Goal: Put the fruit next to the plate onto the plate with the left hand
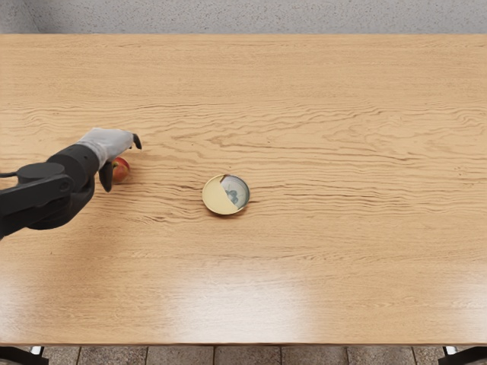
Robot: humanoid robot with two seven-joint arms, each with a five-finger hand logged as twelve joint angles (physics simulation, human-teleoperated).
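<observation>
A small red-orange fruit (121,169) lies on the wooden table (304,114) at the left, mostly covered by my left hand (114,156). The hand's grey fingers curl down over and around the fruit; whether they grip it firmly I cannot tell. The black left arm comes in from the left edge. A small round plate (226,195), cream with a grey-blue patch, sits near the table's middle, well to the right of the fruit and hand. It holds nothing.
The wooden table fills the view, with its far edge at the top and its near edge at the bottom. A grey floor shows beyond both edges.
</observation>
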